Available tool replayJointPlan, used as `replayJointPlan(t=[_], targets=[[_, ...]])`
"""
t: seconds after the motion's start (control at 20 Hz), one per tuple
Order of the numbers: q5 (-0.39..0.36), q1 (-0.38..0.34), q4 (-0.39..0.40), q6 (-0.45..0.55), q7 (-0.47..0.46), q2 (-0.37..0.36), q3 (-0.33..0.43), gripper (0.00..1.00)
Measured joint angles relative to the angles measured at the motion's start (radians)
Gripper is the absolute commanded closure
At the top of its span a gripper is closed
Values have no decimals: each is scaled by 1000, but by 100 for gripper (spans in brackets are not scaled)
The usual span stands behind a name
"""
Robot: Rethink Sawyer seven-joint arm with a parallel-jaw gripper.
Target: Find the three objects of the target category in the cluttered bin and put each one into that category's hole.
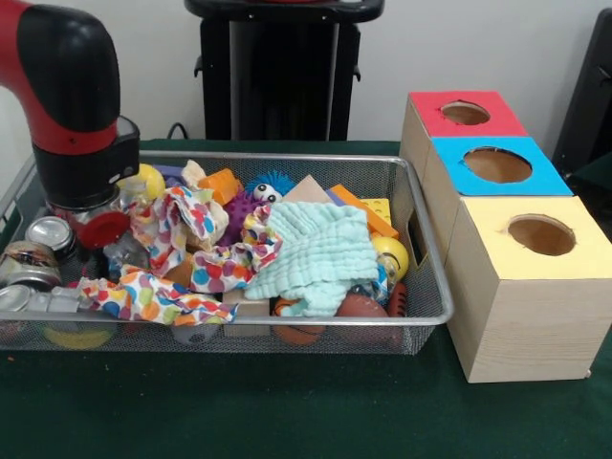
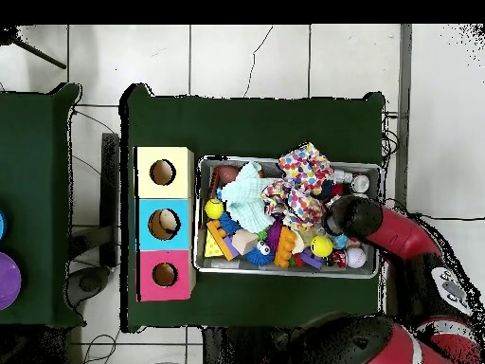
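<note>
The wire-mesh bin (image 1: pixel 411 320) is full of clutter on the green table, and it also shows in the overhead view (image 2: pixel 289 273). My gripper (image 1: pixel 91 234) is down in the bin's left end in the front view, buried among cans and cloth; it is open. In the overhead view the arm's end (image 2: pixel 349 216) covers it. An orange-brown rounded toy (image 1: pixel 292 333) lies against the front wall under the green cloth, far from the gripper. No other bun-like toy shows clearly. The red-topped box's hole (image 1: pixel 466 113) is beside the bin's far right corner, also seen from overhead (image 2: pixel 164 275).
A pale green cloth (image 1: pixel 320 253) and a dotted cloth (image 1: pixel 182 277) cover much of the bin. Metal cans (image 1: pixel 48 234) lie by the gripper. A yellow ball (image 1: pixel 390 253), a brown football (image 1: pixel 365 306), blue-topped box (image 1: pixel 497 165) and yellow-topped box (image 1: pixel 540 234) are at the right.
</note>
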Motion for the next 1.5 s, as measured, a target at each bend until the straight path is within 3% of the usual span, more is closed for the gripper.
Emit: replayJointPlan(t=[0.3, 0.6, 0.85, 1.1, 1.25, 1.5], targets=[[2, 57, 0, 160, 0, -62, -4, 0], [1, 119, 0, 191, 0, -111, -11, 0], [-27, 165, 0, 57, 0, -119, -21, 0], [-81, 236, -1, -249, 0, -81, -101, 0], [-84, 276, -1, -376, 0, -51, -150, 0], [-84, 313, -1, -418, 0, -29, -202, 0]])
